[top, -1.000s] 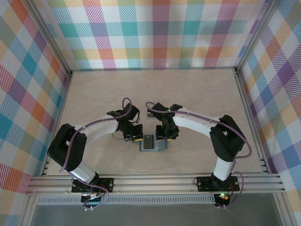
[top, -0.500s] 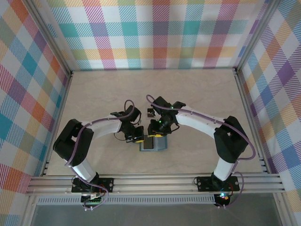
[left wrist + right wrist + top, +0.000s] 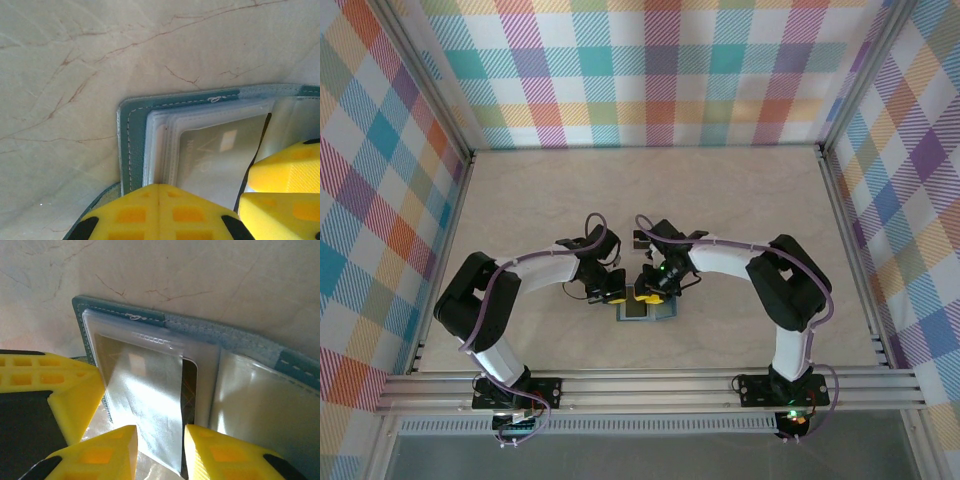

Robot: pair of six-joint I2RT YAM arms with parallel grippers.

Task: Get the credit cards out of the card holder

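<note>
The right pincer (image 3: 160, 452) is part open over a silvery credit card (image 3: 145, 400). Its yellow fingertips sit at either side of the card's near end, and the far end is tucked in a clear sleeve (image 3: 200, 370) of the card holder (image 3: 120, 312). A second ago this pincer hung wider at the holder's right side. It has since swung in over the holder's middle and narrowed its jaws, and its elbow has drawn in toward the centre of the tabletop (image 3: 740, 200).

The left pincer (image 3: 159, 200) is clenched, tips pressed together with nothing between them. It bears down on the left panel of the holder, at the edge of the stacked sleeves. It has stayed shut and barely shifted from that spot.

The two pincers now stand just beside each other over the holder. The holder lies open and flat where it lay before, close to the near edge of the tabletop and about midway between its left and right edges.
</note>
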